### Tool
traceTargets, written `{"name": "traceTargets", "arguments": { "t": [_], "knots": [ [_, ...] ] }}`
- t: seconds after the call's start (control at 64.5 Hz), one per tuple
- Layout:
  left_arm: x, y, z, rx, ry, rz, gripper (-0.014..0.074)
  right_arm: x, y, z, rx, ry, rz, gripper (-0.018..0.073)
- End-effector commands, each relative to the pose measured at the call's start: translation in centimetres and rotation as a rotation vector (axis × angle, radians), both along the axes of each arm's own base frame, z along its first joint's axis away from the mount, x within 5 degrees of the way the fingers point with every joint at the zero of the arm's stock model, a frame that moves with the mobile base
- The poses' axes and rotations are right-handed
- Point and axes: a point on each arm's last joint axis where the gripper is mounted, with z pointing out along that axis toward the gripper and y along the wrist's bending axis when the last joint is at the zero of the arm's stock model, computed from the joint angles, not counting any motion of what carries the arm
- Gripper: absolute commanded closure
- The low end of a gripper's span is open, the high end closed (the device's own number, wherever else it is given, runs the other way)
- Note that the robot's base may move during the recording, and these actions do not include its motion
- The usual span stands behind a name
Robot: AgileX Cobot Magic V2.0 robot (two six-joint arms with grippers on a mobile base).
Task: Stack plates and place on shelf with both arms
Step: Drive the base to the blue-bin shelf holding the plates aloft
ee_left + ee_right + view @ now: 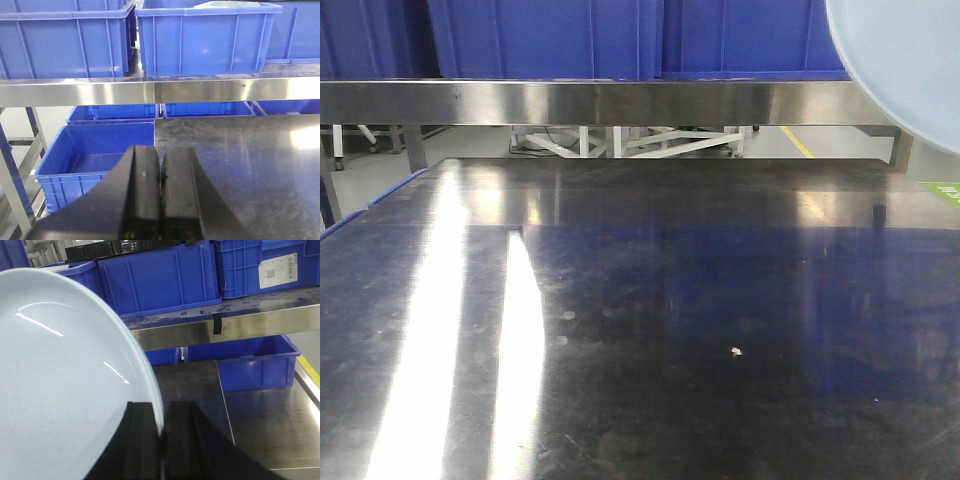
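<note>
Right wrist-mounted view showed the right gripper (163, 440) clamped on the rim of a plate (60, 380) held aloft, tilted, with the shelf (250, 326) straight ahead beyond it (left gripper (160, 197) pinched together, empty).

The shelf (620, 102) is set above the far edge of the tabletop (650, 330). Crates (550, 38) are lined up on the shelf. At the far right, a plate (905, 60) is held in the right tool (164, 415) before the shelf, above the tabletop.
</note>
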Motion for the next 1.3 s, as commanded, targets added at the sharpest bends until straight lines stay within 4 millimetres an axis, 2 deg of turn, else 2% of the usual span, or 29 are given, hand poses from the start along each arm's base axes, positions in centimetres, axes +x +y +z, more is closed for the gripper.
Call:
{"name": "traceTargets", "arguments": {
  "t": [0.0,1.286],
  "knots": [
    [-0.02,0.05,1.72,-0.026,-0.108,0.006,0.0514,-0.11,-0.27,2.02,0.006,-0.13,-0.029,0.0502],
    [-0.02,0.05,1.72,-0.026,-0.108,0.006,0.0514,-0.11,-0.27,2.02,0.006,-0.13,-0.029,0.0502]
  ]
}}
